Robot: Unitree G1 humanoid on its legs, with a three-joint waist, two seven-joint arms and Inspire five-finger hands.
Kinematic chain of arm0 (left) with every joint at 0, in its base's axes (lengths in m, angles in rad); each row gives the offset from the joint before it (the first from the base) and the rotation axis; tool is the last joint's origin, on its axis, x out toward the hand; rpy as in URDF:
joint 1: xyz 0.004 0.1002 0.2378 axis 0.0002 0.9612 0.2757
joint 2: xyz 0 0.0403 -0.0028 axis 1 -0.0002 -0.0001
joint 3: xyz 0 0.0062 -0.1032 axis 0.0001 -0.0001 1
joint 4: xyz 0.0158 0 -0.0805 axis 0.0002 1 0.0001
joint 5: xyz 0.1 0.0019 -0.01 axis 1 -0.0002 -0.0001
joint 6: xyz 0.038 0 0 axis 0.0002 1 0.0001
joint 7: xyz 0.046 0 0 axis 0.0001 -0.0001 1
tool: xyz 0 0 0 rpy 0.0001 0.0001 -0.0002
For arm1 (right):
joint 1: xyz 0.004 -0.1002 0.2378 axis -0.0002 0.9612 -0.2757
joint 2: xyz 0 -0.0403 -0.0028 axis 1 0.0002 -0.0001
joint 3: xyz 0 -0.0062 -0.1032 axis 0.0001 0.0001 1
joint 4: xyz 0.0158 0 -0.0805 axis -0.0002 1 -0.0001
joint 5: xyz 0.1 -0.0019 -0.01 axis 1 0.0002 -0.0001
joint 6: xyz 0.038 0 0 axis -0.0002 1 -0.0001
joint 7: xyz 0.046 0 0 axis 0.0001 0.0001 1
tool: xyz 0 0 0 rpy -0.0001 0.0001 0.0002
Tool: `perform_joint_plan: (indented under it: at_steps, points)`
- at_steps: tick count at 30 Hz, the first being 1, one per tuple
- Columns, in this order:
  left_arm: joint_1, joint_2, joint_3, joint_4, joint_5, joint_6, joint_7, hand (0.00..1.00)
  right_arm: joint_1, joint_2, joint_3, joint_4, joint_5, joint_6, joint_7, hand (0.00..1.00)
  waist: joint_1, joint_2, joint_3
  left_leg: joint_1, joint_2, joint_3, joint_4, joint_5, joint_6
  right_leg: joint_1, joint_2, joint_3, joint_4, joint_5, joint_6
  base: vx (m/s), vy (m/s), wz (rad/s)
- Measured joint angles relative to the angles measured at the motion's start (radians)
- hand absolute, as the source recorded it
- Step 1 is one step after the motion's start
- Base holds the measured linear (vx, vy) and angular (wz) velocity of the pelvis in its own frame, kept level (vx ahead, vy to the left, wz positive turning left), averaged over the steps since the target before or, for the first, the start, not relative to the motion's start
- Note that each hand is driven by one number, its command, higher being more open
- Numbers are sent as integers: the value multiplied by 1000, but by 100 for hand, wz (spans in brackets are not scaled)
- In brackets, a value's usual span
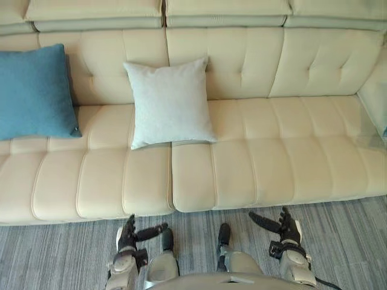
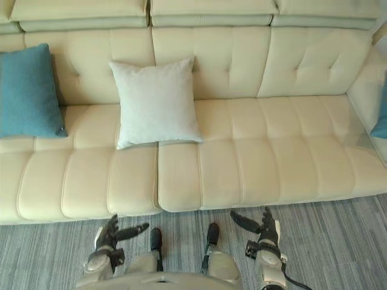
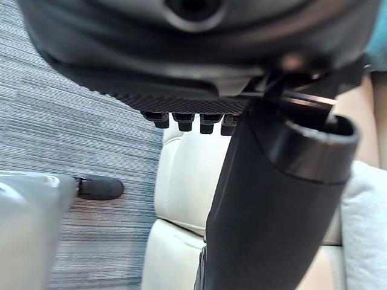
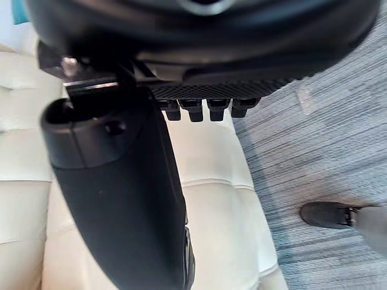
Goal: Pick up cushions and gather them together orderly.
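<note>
A pale grey-white cushion (image 1: 170, 101) leans upright against the backrest of the cream sofa (image 1: 272, 163), left of its middle. A blue cushion (image 1: 33, 92) leans on the backrest at the far left. Another blue cushion (image 2: 381, 115) peeks in at the sofa's right end. My left hand (image 1: 129, 235) hangs low over the carpet in front of the sofa, fingers straight, thumb out, holding nothing. Over the carpet further right, my right hand (image 1: 289, 228) is open the same way, empty.
Grey striped carpet (image 1: 54, 254) runs along the sofa's front edge. The sofa's right end closes with an armrest. The long seat right of the pale cushion is bare.
</note>
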Motion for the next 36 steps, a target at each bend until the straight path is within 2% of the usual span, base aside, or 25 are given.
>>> perform_joint_plan:
  at_steps: [5, 12, 16, 18, 19, 20, 21, 22, 23, 24, 25, 26, 27, 28, 30, 33, 35, 36]
  points:
    - [41, -5, 1, 151, 66, 17, -40, 100, 13, 7, 0, 168, -36, 0, 22, 100, 0, 1, -50, 65, 12, 32, -34, 1, -2, 32, 13, 27, -3, -4, -4, -19, 26, -18]
    - [60, -7, 5, 206, 129, 24, -25, 100, 20, 15, 0, 292, -37, 5, 32, 100, 0, -3, -81, 146, 9, 106, -52, -15, -11, 62, 16, 99, -3, -4, 1, 2, 55, -29]
    - [45, -5, 0, 210, 131, 23, -19, 100, 8, 15, 1, 311, -48, 6, 31, 100, 0, -13, -82, 156, 9, 142, -35, -33, -15, 52, 16, 136, 9, 2, 11, 22, 41, -34]
    - [23, -3, -1, 210, 144, 24, -17, 100, -5, 15, 9, 323, -57, 8, 28, 100, -2, -22, -78, 115, 17, 159, 44, -60, -1, 3, 13, 132, 83, 2, 18, -17, 40, -25]
    - [7, -3, -1, 208, 151, 25, -15, 100, -15, 8, 38, 325, -58, 8, 24, 100, 0, -24, -77, 80, 25, 166, 98, -77, 20, -23, 16, 132, 96, 35, 66, -88, 45, -30]
    - [2, -5, 1, 201, 151, 24, -15, 100, -23, 4, 51, 325, -59, 8, 24, 100, 5, -14, -78, 58, 51, 170, 113, -80, 43, -18, 23, 128, 76, 53, 106, -139, 21, -31]
    - [-6, -7, 3, 189, 152, 20, -13, 100, -42, 7, 59, 325, -59, 10, 24, 100, 0, 0, -64, 55, 72, 170, 122, -87, 30, -53, 19, 77, 253, -60, 50, -133, 9, -4]
    - [-12, -1, 2, 177, 151, 21, -12, 100, -40, 19, 60, 329, -59, 12, 24, 100, 1, -1, -62, 58, 72, 158, 123, -80, 20, -91, -11, 17, 519, -209, 23, -60, -28, 21]
    - [-6, 7, 2, 163, 151, 20, -9, 100, -36, 31, 63, 343, -59, 13, 24, 100, 6, -11, -67, 72, 72, 147, 123, -71, 18, -72, -29, -7, 655, -273, 50, 1, -47, 34]
    - [2, 12, 5, 153, 151, 20, -4, 100, -37, 39, 73, 354, -63, 13, 25, 100, 15, -25, -76, 70, 72, 145, 128, -68, 15, -33, -35, -18, 687, -306, 66, -25, -178, 16]
    - [5, 16, 11, 142, 151, 20, 8, 100, -48, 43, 94, 353, -68, 11, 24, 100, 34, -44, -83, 48, 67, 148, 145, -62, 8, 2, -28, -11, 608, -337, 70, -66, -194, -4]
    - [0, 13, 14, 136, 150, 20, 13, 100, -64, 41, 100, 352, -71, 11, 24, 100, 44, -53, -85, 27, 69, 152, 152, -54, 4, 18, -10, -13, 525, -348, 53, -114, -205, -23]
    - [-9, 8, 14, 136, 149, 21, 16, 100, -92, 36, 101, 350, -74, 9, 21, 100, 60, -41, -81, -2, 78, 156, 151, -41, -7, 42, 19, -11, 418, -345, 42, -135, -146, -18]
    - [-17, -6, 11, 137, 148, 22, 19, 100, -128, 30, 101, 350, -74, 7, 12, 100, 65, -24, -68, -38, 88, 149, 151, -21, -9, 74, 52, -12, 287, -315, -22, -150, -131, -6]
    - [-25, -42, -6, 140, 148, 26, 16, 100, -152, 16, 101, 350, -74, 7, 1, 100, 65, 15, -33, -51, 110, 121, 138, 11, -15, 123, 97, -39, 166, -240, -48, -192, -83, 25]
    - [-17, -52, -38, 140, 149, 29, 15, 100, -139, 20, 101, 348, -74, 7, -12, 100, 69, 18, -27, -45, 122, 95, 97, 63, -28, 134, 116, -77, 155, -226, -60, -149, -40, 33]
    - [-10, -51, -57, 140, 152, 34, 16, 100, -135, 21, 94, 346, -73, 8, -20, 100, 72, 14, -26, -44, 116, 86, 34, 124, -38, 111, 114, -104, 166, -222, -77, -166, -9, 30]
    - [-24, -51, -68, 139, 163, 37, 14, 100, -135, 23, 78, 343, -73, 8, -21, 100, 72, 12, -20, -63, 121, 77, 76, 91, -24, 99, 107, -117, 176, -220, -83, -132, 21, 28]
